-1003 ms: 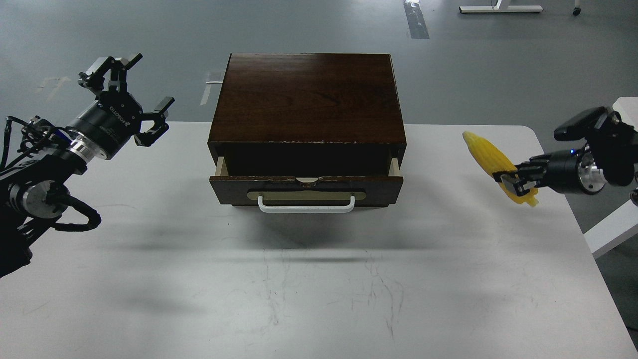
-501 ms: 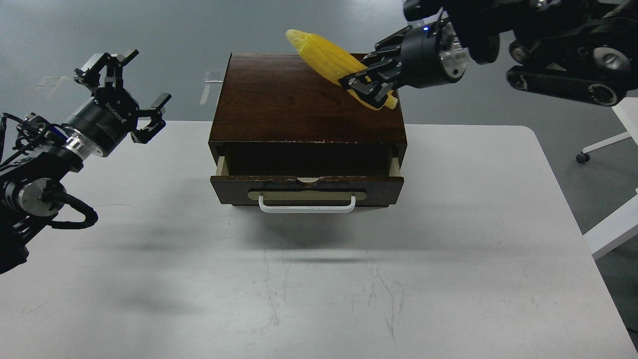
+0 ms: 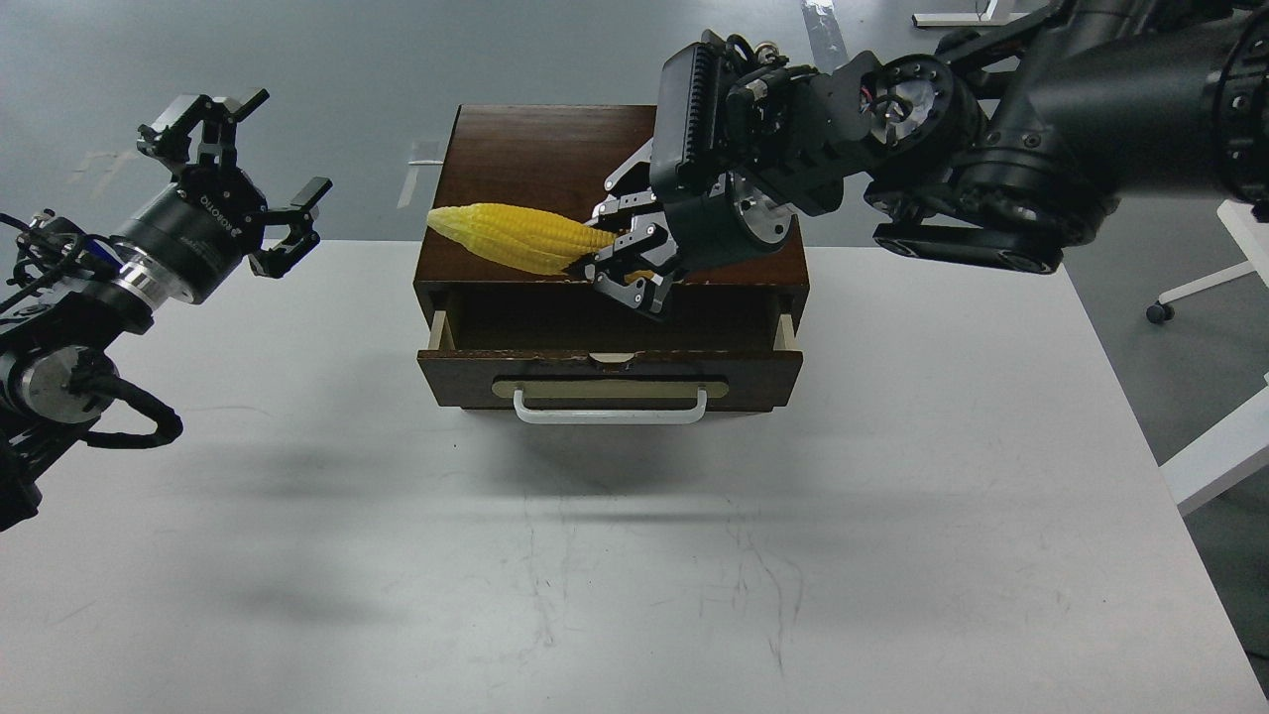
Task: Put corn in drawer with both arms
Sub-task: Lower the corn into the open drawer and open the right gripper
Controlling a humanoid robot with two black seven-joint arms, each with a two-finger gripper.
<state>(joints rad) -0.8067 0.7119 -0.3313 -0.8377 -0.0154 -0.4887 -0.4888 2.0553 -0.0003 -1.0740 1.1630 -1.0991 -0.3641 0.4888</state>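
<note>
The yellow corn [image 3: 520, 238] is held by its thick end in my right gripper [image 3: 620, 253], lying almost level with its tip to the left, above the front edge of the dark cabinet [image 3: 555, 159]. The dark-brown drawer [image 3: 610, 372] with a white bar handle [image 3: 610, 409] is pulled partly out just below the corn, its inside in shadow. My left gripper [image 3: 233, 174] is open and empty, raised above the table's far left edge, well left of the cabinet.
The cabinet stands at the back middle of a white table [image 3: 634, 555]. My right arm [image 3: 942, 149] reaches in from the upper right over the cabinet top. A white frame [image 3: 1224, 446] stands off the table's right edge.
My right gripper carried the corn from the table's right side up over the cabinet and then left to above its front edge. The left gripper drifted slightly left, still open.
</note>
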